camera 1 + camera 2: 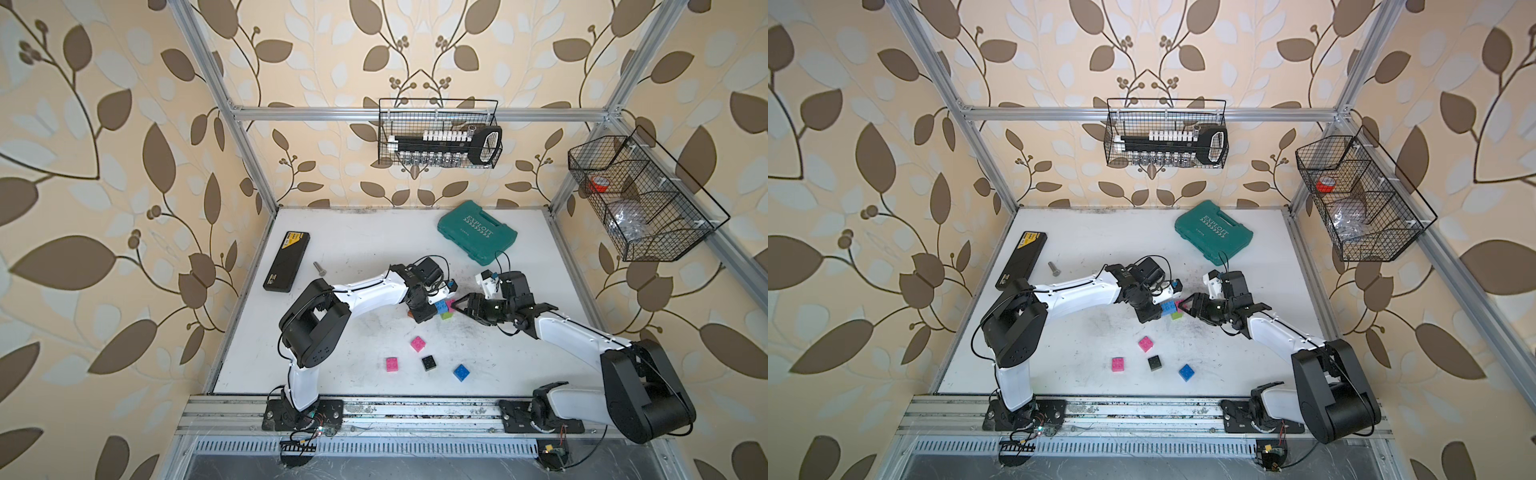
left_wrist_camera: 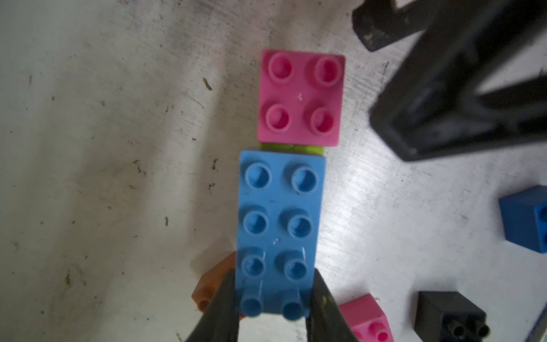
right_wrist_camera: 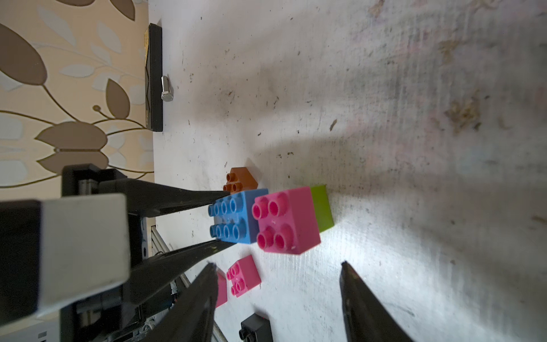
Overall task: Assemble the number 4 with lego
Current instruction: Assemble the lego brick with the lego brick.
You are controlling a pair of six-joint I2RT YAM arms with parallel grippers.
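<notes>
Lego bricks sit in two groups on my scuffed white tabletop: a joined cluster near the centre and four loose ones toward 6 o'clock. My left gripper is clamped narrow on one end of the long blue eight-stud plastic brick, with a finger pressed against each long side. At that brick's free end, on its 2 o'clock side in both top views, a square pink four-stud brick rides on a lime green brick. A thin strip of the green shows between pink and blue. A small orange brick sits studs up just beside the gripped end, at about 9 o'clock of the cluster; I cannot tell whether it touches the blue one.

My right gripper hangs low at 3 o'clock of the cluster. Its jaws stand apart with nothing between them, the tips near the pink brick but not on it.

Toward 6 o'clock lie a second square pink brick, a third pink brick, a square black brick and a small square blue brick, all apart from each other, studs up. A teal plastic tool case rests at 1 o'clock. A flat black case lies at 10 o'clock along the table edge, with a small metal bolt just beside it.
</notes>
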